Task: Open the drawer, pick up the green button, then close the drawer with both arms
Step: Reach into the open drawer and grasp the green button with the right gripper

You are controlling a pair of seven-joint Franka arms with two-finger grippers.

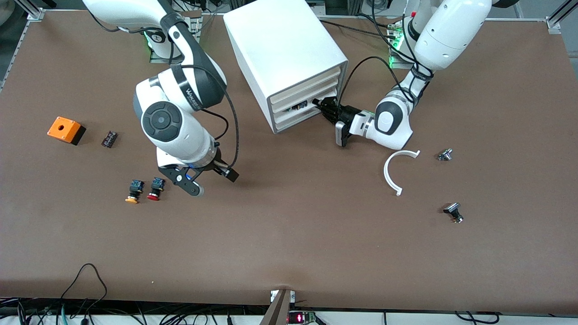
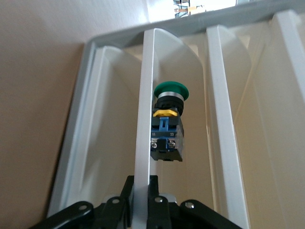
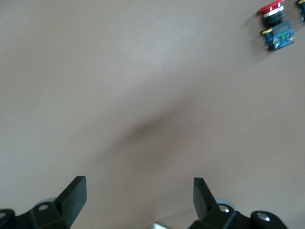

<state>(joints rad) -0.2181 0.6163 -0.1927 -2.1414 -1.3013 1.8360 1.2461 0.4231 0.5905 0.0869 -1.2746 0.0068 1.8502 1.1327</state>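
1. The left gripper (image 1: 326,107) is at the front of the cabinet (image 1: 280,49), its fingers (image 2: 153,200) pinched on the thin cream front edge of the drawer (image 2: 145,119), third from the top; the drawer looks pulled out only a little way.
2. The button (image 2: 167,123) lies inside that drawer, green cap pointing away from the gripper, blue end toward it; it sits close to the drawer front, apart from the side walls as far as the left wrist view shows.
3. The right gripper (image 1: 192,183) hangs well above bare table toward the right arm's end, fingers (image 3: 74,195) spread wide and holding nothing; this arm waits.
4. Handling, as a judgement: the button is small, hard plastic and light; the round cap is smooth and likely to slip, so the squarer black and blue body is the better place to grip, across its flat sides.
5. The drawer is shallow, with a low opening under the drawer above; it probably needs pulling out much more before fingers can come down on the button.
6. Open room: the table in front of the cabinet, nearer the front camera, is bare, so the drawer has space to slide; the red button (image 1: 155,189) and yellow button (image 1: 133,191) lie just beside the right gripper, and a white curved piece (image 1: 412,154) lies near the left arm; both are worth avoiding.
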